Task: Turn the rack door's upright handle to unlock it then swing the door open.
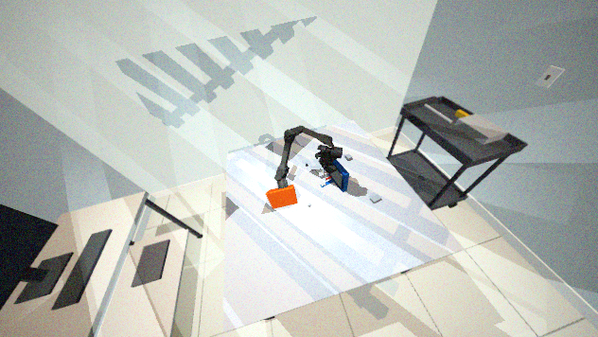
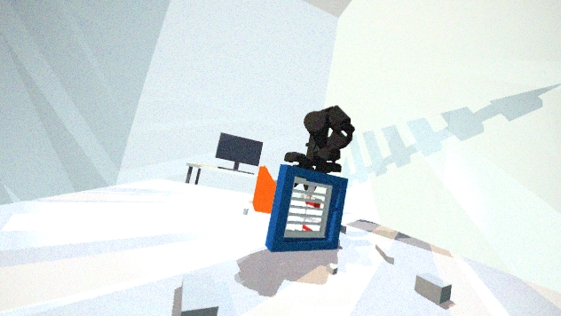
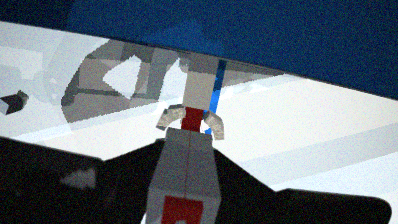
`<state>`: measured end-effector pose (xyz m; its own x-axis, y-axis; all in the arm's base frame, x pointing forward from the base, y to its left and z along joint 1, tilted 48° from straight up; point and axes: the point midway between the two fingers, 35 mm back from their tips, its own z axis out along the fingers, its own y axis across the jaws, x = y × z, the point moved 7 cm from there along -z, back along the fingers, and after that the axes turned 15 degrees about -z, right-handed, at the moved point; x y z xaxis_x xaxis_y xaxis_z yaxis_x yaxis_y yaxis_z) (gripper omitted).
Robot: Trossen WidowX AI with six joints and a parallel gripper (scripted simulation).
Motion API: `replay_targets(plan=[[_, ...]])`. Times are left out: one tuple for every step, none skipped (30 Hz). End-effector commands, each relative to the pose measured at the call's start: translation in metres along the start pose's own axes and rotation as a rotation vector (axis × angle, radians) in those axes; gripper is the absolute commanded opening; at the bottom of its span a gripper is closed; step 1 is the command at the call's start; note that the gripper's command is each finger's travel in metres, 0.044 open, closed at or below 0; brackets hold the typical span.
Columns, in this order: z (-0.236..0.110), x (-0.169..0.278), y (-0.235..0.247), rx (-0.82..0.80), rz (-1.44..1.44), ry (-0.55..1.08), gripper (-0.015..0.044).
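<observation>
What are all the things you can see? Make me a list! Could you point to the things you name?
Blue frame (image 1: 345, 177) (image 2: 275, 209) (image 3: 280, 30): one, blue, standing on the table
Slatted grey panel (image 2: 327, 213): one, grey, inside the frame
Orange block (image 1: 282, 197) (image 2: 264, 193): one, orange, by the arm's foot
Cart (image 1: 466, 160): one, black, beside the table
Screen (image 2: 239, 149): one, dark, on a desk behind
Table (image 1: 331, 265) (image 2: 133, 231): one, whitish, under the frame
Small grey blocks: several, grey, on the table
Arm (image 1: 286, 153) (image 2: 317, 124): one, black, fingers shut on something at the frame
</observation>
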<state>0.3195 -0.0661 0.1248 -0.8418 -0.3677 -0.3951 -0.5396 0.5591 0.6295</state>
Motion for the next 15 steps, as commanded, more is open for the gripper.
replay_targets(plan=[[0.0, 0.0003, 0.0002, 0.0, -0.066, 0.003, 0.002], [0.0, 0.0003, 0.0002, 0.0, -0.116, 0.003, 0.002], [0.0, 0.0003, 0.0002, 0.0, -0.165, 0.003, 0.002], [0.0, 0.0003, 0.0002, 0.0, -0.214, 0.003, 0.002], [0.0, 0.0003, 0.0002, 0.0, -0.263, 0.003, 0.002], [0.0, 0.0003, 0.0002, 0.0, -0.313, 0.003, 0.002], [0.0, 0.0003, 0.0002, 0.0, -0.362, 0.003, 0.002], [0.0, 0.0003, 0.0002, 0.0, -0.411, 0.003, 0.002], [0.0, 0.0003, 0.0002, 0.0, -0.461, 0.003, 0.002], [0.0, 0.0003, 0.0002, 0.0, -0.51, 0.003, 0.002], [0.0, 0.0003, 0.0002, 0.0, -0.559, 0.003, 0.002], [0.0, 0.0003, 0.0002, 0.0, -0.608, 0.003, 0.002], [0.0, 0.0003, 0.0002, 0.0, -0.658, 0.003, 0.002], [0.0, 0.0003, 0.0002, -0.001, -0.707, 0.003, 0.002], [0.0, 0.0003, 0.0002, -0.001, -0.756, 0.003, 0.002]])
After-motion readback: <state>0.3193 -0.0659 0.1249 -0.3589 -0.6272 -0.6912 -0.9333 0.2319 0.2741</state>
